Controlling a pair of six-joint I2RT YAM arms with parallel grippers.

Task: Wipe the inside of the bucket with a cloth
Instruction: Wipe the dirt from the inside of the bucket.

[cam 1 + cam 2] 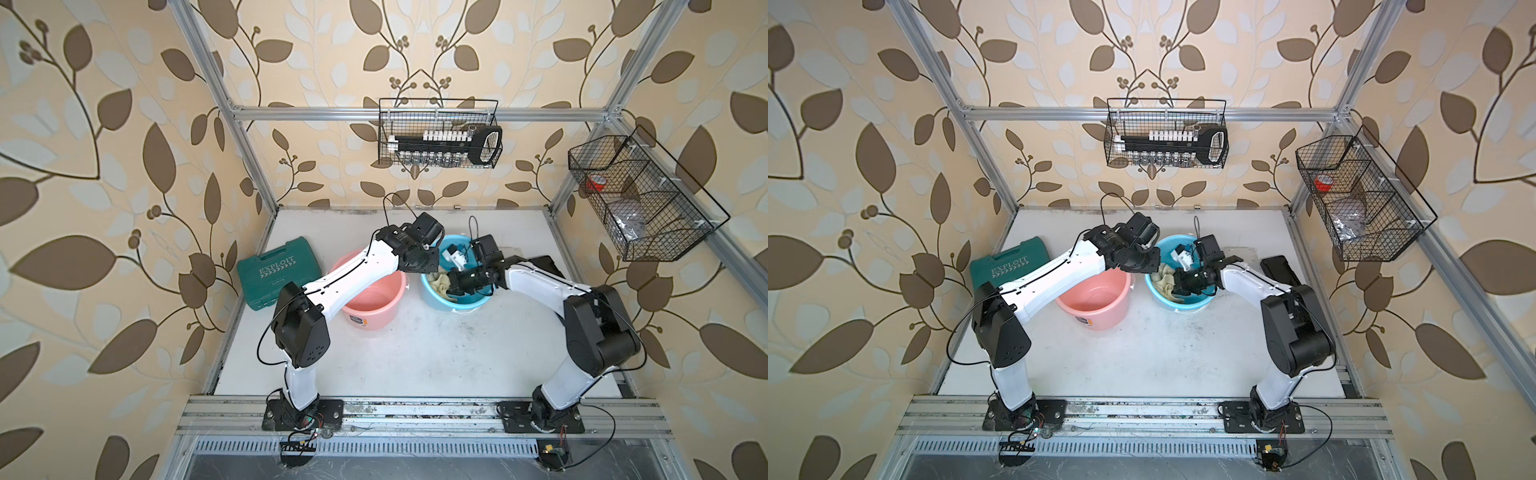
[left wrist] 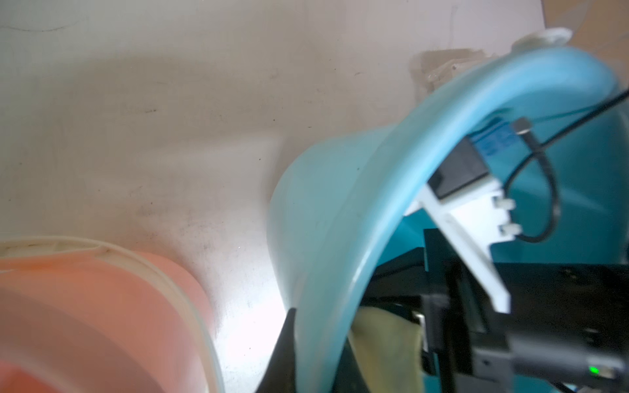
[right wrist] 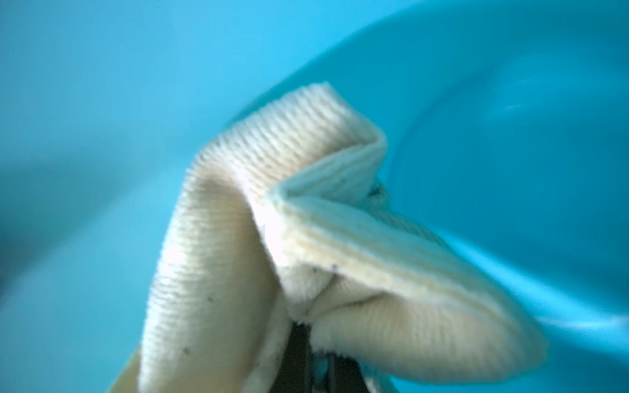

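The blue bucket (image 1: 455,306) stands on the white table, to the right of a pink one, in both top views (image 1: 1183,306). My left gripper (image 2: 315,369) is shut on the bucket's rim (image 2: 340,258) on its left side. One dark finger (image 2: 284,354) sits outside the wall and the other inside it. The pale yellow cloth (image 3: 265,211) hangs bunched inside the bucket, and my right gripper (image 3: 316,364) is shut on it. The cloth (image 1: 437,285) lies against the left inner wall in both top views (image 1: 1162,281). My right gripper (image 1: 452,287) reaches in from the right.
A pink bucket (image 1: 370,297) stands just left of the blue one, under my left forearm. A green tool case (image 1: 276,270) lies at the table's left edge. Wire baskets hang on the back wall (image 1: 440,133) and the right frame (image 1: 640,199).
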